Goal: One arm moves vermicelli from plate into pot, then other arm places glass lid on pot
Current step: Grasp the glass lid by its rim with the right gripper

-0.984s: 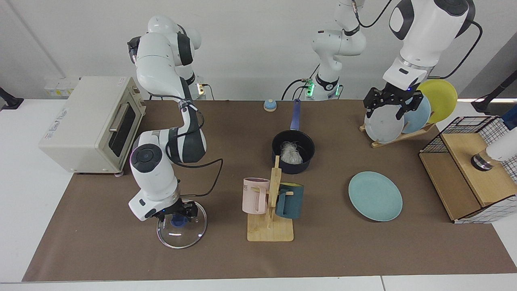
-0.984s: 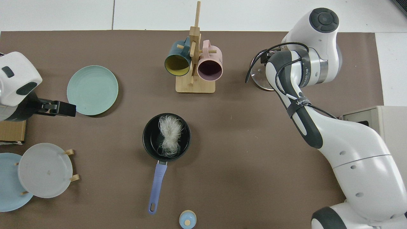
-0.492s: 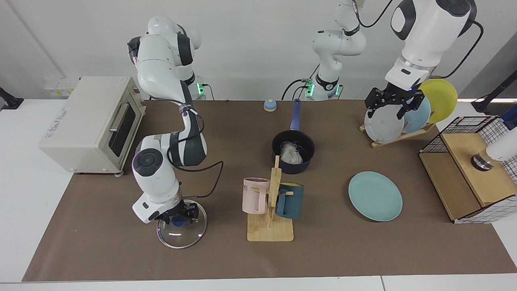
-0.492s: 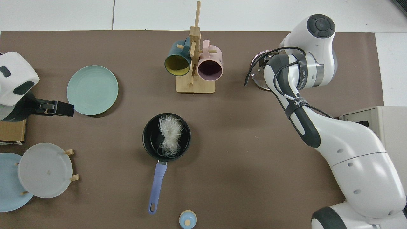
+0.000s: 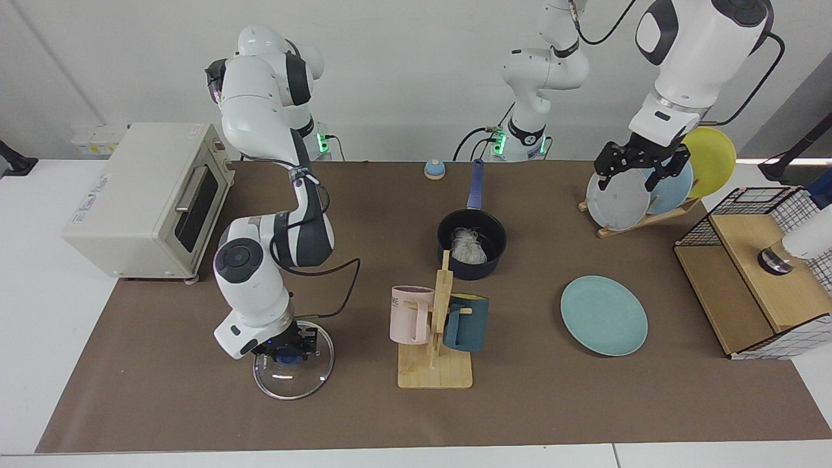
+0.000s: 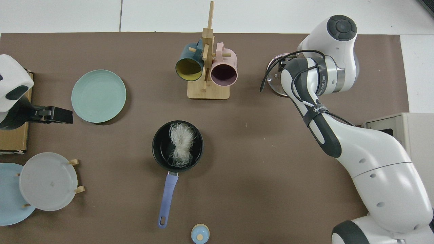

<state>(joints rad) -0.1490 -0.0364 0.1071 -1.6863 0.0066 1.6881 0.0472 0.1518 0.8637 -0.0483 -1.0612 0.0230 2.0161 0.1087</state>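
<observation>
Since a second ago: my left gripper (image 5: 640, 174) has drawn back toward the plate rack (image 5: 640, 218), and my right gripper (image 5: 288, 346) has settled lower onto the lid's knob (image 5: 286, 355).
Right arm pose: elbow folded low over the table, wrist bent down, gripper pointing straight down at the glass lid (image 5: 292, 374).
Right fingers: they sit on either side of the blue knob, close against it; I cannot tell whether they are clamped tight yet.
Lid: lying flat on the brown mat (image 5: 533, 403), well apart from the pot (image 5: 472, 244).
Left arm pose: raised high, gripper hanging in the air in front of the racked plates, waiting.
Left fingers: spread apart, nothing between them.
Noodles: the vermicelli (image 6: 181, 145) lies in the pot as a loose tangle.
Plate: the teal plate (image 5: 604, 315) lies flat and bare, near the pot.
Facing view only: my right gripper and the knob.
Top view only: my own right arm covers most of the lid, leaving one edge (image 6: 273, 83) showing; the left gripper (image 6: 61, 115) shows side-on just beside the plate.
</observation>
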